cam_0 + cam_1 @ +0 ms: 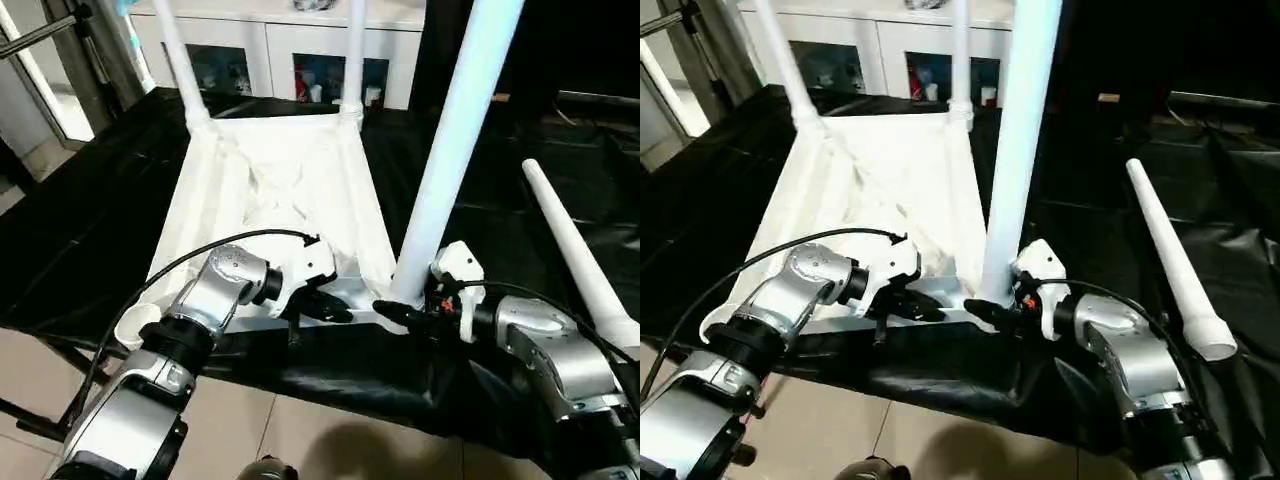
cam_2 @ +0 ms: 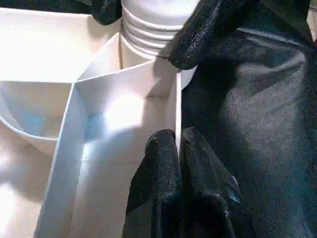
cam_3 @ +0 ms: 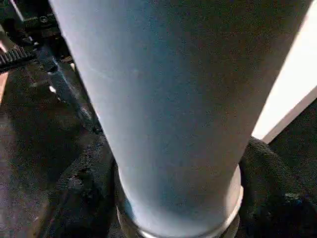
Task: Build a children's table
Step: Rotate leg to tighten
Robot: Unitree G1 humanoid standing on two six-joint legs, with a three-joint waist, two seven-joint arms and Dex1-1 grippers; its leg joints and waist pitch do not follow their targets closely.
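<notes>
The children's table top (image 1: 280, 190) lies upside down on a black cloth, ribbed underside up. Two white legs (image 1: 180, 60) (image 1: 355, 60) stand in its far corner sockets. A third leg (image 1: 460, 130) stands upright at the near right corner, its threaded base at the socket. My right gripper (image 1: 395, 312) is shut around that base, and its fingers (image 2: 208, 29) hug the threads. My left gripper (image 2: 177, 141) is shut on the thin near rim wall beside that corner. A fourth leg (image 1: 580, 250) lies loose on the cloth to the right. The near left socket (image 1: 135, 325) holds nothing.
The black cloth (image 1: 90, 220) covers the work surface, and its front edge drops to a tiled floor (image 1: 300, 430). A white glass-door cabinet (image 1: 280, 50) stands close behind the table top. A black cable (image 1: 200, 255) loops over my left forearm.
</notes>
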